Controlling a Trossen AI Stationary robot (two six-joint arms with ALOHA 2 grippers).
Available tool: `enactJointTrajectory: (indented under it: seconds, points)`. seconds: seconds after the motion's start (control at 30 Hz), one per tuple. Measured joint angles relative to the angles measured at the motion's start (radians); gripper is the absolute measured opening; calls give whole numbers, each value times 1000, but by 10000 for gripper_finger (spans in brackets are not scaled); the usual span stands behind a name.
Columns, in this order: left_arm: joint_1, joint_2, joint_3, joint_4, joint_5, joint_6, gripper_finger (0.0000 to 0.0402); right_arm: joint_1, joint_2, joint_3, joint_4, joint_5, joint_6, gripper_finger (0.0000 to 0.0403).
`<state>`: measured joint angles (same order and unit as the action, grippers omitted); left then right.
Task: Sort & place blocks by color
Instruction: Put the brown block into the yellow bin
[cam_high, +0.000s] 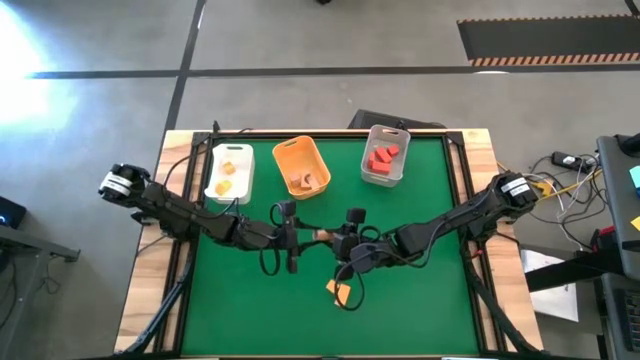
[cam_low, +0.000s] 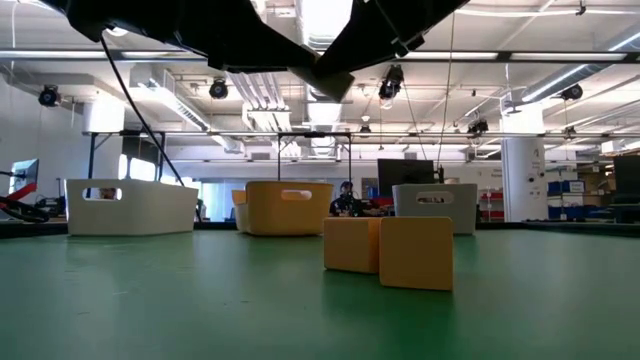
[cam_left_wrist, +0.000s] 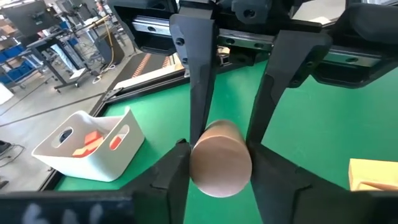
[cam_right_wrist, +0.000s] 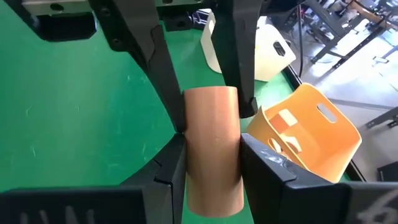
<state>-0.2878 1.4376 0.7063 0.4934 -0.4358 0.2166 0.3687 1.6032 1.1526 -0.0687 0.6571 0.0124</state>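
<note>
Two grippers are meeting over the middle of the green table (cam_high: 420, 290), above the mat and short of the bins. Both are pinching the same pale tan cylinder (cam_high: 322, 236): the left gripper (cam_left_wrist: 231, 134) is clamping it across its round end, fingers (cam_left_wrist: 196, 93) pressed against its sides, while the right gripper (cam_right_wrist: 205, 93) is gripping it along its length, its fingers (cam_right_wrist: 155, 62) snug on either flank. In the high view the two arms are reaching in from opposite table edges and joining at this one piece. Just in front of them, two yellow-orange blocks (cam_low: 390, 250) are sitting on the mat, touching each other, well apart from the bins. Along the far edge, three bins are standing in a row. The white bin (cam_high: 230, 172) on the left is holding yellow-orange blocks (cam_high: 227, 168). The orange bin (cam_high: 301, 166) in the middle is holding pale tan pieces (cam_high: 308, 181). The grey bin (cam_high: 385, 155) on the right is holding red blocks (cam_high: 382, 156). From table height the arms are showing only as dark shapes overhead, and the cylinder itself is visible between the grippers. The cylinder is hanging well above the mat.
</note>
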Motion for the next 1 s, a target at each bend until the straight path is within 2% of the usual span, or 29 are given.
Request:
enactJointTrajectory:
  seconds: [0.17, 0.43, 0.53, 0.73, 0.93, 1.0]
  points:
    - [0, 0, 0, -3, 1, -1, 114, -3, 1, 0, -1, -2, 1, 108]
    - [25, -16, 1, -30, -44, 1, 114, -13, -15, 0, -13, 6, 25, 263]
    - [63, -55, 14, -114, -95, 2, 114, -12, -53, 1, -54, 97, 35, 293]
    - [235, -130, 50, -351, -143, 2, 116, -14, -143, 2, -212, 228, 175, 298]
    - [507, -134, 53, -475, -134, -2, 116, -14, -161, 0, -244, 242, 223, 280]
    - [590, -124, 53, -485, -78, -2, 117, -14, -153, 0, -241, 243, 223, 274]
